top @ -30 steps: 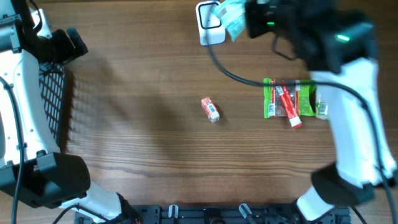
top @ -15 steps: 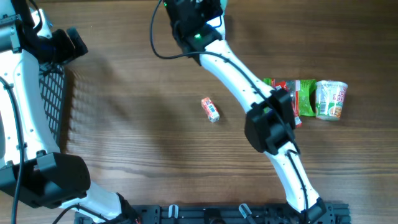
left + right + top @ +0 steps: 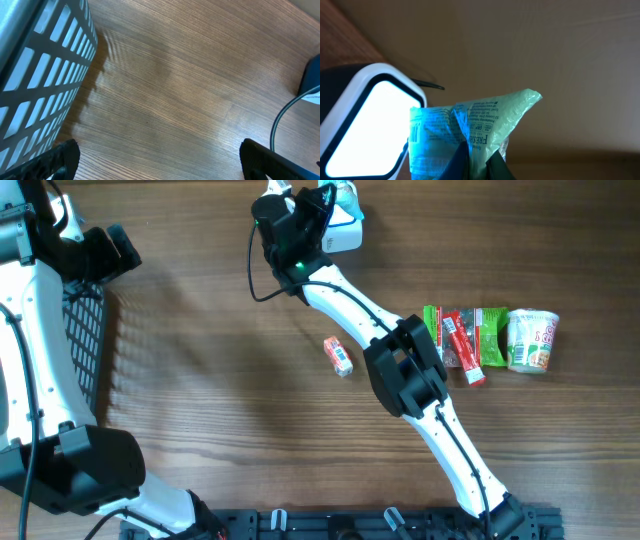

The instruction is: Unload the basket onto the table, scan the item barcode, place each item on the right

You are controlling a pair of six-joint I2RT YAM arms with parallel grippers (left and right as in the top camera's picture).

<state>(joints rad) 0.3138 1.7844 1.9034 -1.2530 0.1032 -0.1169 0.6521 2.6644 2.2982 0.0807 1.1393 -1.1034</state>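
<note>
Right wrist view: right fingers [image 3: 459,164] pinched shut on the pale green packet [image 3: 470,125], held just beside the scanner [image 3: 365,125] lit window, likely so its barcode reads, while left fingers [image 3: 55,162] hang wide apart, idle by the basket [image 3: 40,65].

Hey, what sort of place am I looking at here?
Probably a mock shop checkout: a white barcode scanner, a pale green packet held beside it by the right gripper, more snacks lined up, and a mesh basket.
</note>
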